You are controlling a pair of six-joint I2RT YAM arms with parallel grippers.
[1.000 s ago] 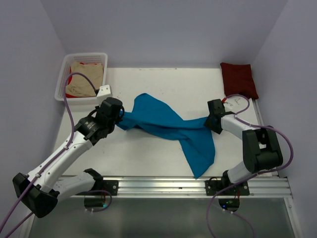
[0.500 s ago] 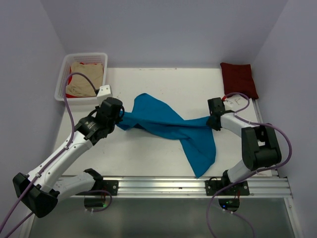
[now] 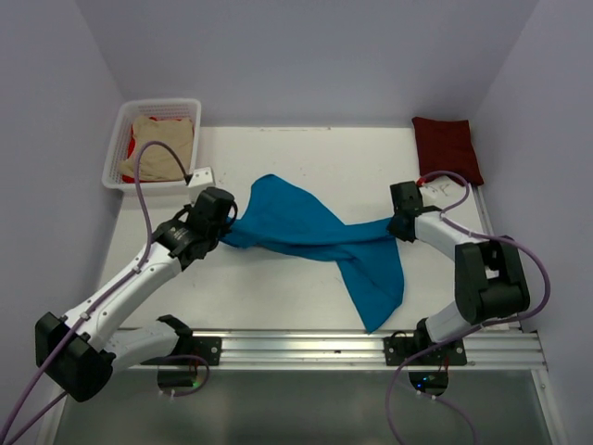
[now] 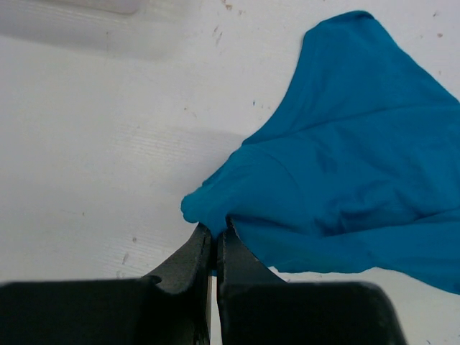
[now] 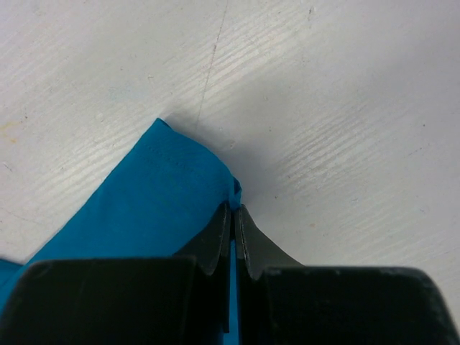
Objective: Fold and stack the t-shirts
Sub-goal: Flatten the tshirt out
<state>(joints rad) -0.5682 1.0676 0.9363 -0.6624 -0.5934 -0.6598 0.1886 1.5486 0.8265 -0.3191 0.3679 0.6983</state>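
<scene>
Two matching arms, white links and black joints, seated on the silver rail.
Left arm, from the rail's left end: white tubular links, black joint housings, a lilac cable running along it. Right arm, from the rail's right end: same finish, with a bulky black housing and its own lilac cable, which trails below the rail. Left claw and right claw: matte black fingers tapering to thin curved tips.

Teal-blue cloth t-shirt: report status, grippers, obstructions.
Left gripper shut on teal-blue cloth t-shirt, left end. Right gripper shut on its right end. Shirt twisted, unfolded. Dark maroon shirt, white lattice basket at far corners.
</scene>
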